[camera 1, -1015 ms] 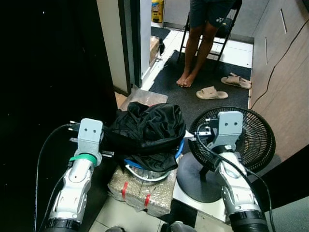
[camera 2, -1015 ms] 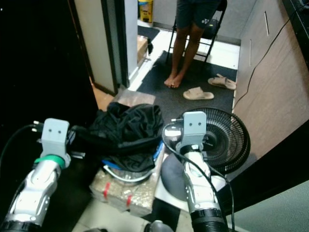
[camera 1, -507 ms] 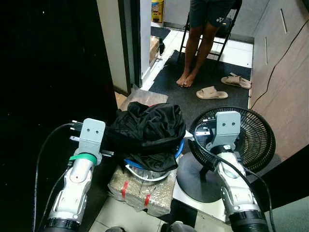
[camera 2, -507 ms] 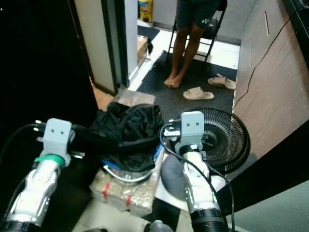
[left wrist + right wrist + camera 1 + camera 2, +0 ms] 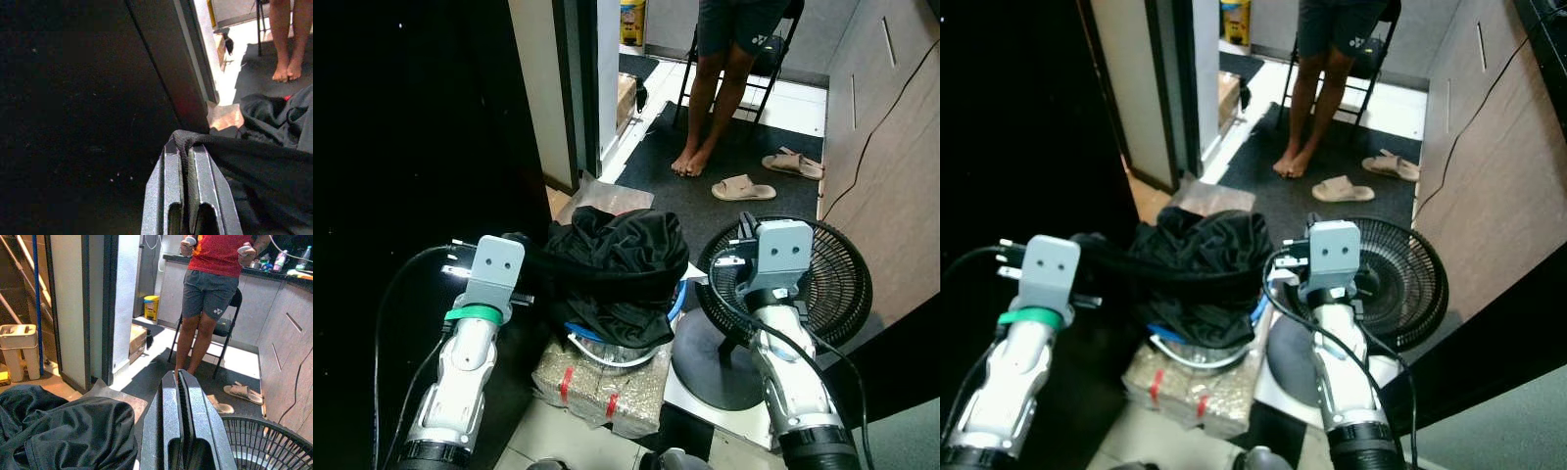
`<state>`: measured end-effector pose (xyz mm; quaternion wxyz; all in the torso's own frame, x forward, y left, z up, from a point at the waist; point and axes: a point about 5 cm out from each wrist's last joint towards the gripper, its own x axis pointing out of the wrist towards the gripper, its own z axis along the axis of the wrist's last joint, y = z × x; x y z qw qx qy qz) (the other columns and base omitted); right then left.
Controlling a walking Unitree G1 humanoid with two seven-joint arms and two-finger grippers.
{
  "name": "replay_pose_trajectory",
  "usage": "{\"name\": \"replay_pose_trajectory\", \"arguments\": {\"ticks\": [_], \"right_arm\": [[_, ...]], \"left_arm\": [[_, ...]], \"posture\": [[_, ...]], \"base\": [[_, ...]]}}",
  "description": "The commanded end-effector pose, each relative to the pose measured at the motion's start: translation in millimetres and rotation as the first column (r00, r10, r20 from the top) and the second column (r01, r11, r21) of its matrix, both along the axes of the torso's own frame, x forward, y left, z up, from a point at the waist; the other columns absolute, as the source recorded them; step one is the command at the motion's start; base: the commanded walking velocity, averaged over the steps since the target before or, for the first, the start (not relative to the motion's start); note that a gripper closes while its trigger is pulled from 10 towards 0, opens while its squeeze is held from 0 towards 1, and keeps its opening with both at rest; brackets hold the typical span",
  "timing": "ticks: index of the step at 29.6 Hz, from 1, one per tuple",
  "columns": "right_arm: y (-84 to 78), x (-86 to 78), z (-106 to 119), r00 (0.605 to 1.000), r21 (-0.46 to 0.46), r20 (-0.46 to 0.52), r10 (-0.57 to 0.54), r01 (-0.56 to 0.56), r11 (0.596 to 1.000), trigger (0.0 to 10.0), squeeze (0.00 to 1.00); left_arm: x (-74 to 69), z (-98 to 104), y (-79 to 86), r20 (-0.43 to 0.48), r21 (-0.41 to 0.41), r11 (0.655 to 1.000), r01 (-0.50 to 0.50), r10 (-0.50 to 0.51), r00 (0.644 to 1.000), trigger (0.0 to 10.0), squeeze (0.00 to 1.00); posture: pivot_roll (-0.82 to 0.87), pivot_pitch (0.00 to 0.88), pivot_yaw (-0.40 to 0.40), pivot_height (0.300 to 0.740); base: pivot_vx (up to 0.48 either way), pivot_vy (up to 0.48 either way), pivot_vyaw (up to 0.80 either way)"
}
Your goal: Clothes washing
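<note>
A dim home doorway area, with pale floor tiles near the robot and a dark mat farther in, a wood-panelled wall on the right and deep shadow on the left. Nearest, two silver arms reach forward. The left gripper has its black fingers pressed together on a fold of the black garment, pulling a strip of the cloth out toward the dark left side. The right gripper hangs in the air above the fan, its fingers closed against each other with nothing between them. Between the arms, the black garment lies heaped on a white basin with a blue rim, which sits on a parcel wrapped in bubble film with red tape. Just to the right stands a black floor fan on a round base, tilted upward. Beyond the heap is a grey door frame. On the mat lie tan slippers. Farther back a barefoot person in dark shorts and a red shirt stands before a black folding chair, and a yellow container sits on the floor behind.
</note>
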<state>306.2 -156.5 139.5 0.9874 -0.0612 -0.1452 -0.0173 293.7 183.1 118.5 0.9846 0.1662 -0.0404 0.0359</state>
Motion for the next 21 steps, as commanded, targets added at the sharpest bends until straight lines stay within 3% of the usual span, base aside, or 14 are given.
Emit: {"name": "replay_pose_trajectory", "arguments": {"ticks": [1, 4, 8, 13, 20, 21], "right_arm": [[-0.2, -2.5, -1.7, 1.000, 0.006, 0.000, 0.003, -0.003, 1.000, 10.0, 0.00], [0.6, -3.0, 5.2, 0.999, 0.054, 0.039, 0.014, -0.016, 0.998, 10.0, 0.00], [4.9, -2.0, 14.2, 0.996, 0.063, 0.085, 0.030, -0.036, 0.997, 10.0, 0.00], [5.4, -1.6, 15.8, 0.995, 0.068, 0.090, 0.030, -0.037, 0.997, 10.0, 0.00], [13.5, -1.1, -2.4, 0.995, 0.064, -0.019, 0.098, -0.097, 0.993, 10.0, 0.00], [15.7, -1.3, -6.0, 0.993, 0.069, -0.038, 0.111, -0.108, 0.992, 10.0, 0.00]], "left_arm": [[-2.3, 3.9, 1.0, 0.026, -0.012, 1.000, 0.002, -0.002, 1.000, 10.0, 0.00], [-0.8, 18.0, -1.1, 0.102, -0.036, 0.999, -0.003, 0.007, 0.995, 10.0, 0.00], [2.0, 23.7, -5.9, 0.139, -0.024, 1.000, 0.009, -0.006, 0.990, 10.0, 0.00], [0.9, 18.7, -8.7, 0.116, -0.018, 0.999, 0.038, -0.035, 0.993, 10.0, 0.00], [-1.7, 5.1, -14.3, 0.030, -0.026, 0.996, 0.089, -0.088, 0.996, 10.0, 0.00], [-2.1, 1.9, -14.7, 0.006, -0.057, 0.995, 0.088, -0.088, 0.996, 10.0, 0.00]], "posture": [[-0.04, 0.000, 0.048, 0.740], [-0.04, 0.000, 0.046, 0.740], [-0.04, 0.000, 0.048, 0.740], [-0.04, 0.000, 0.049, 0.740], [-0.04, 0.000, 0.048, 0.740], [-0.04, 0.000, 0.048, 0.740]], "base": [[0.000, 0.000, 0.00], [0.000, 0.000, 0.00], [0.000, 0.000, 0.00], [0.000, 0.000, 0.00], [0.000, 0.000, 0.00], [0.000, 0.000, 0.00]]}}
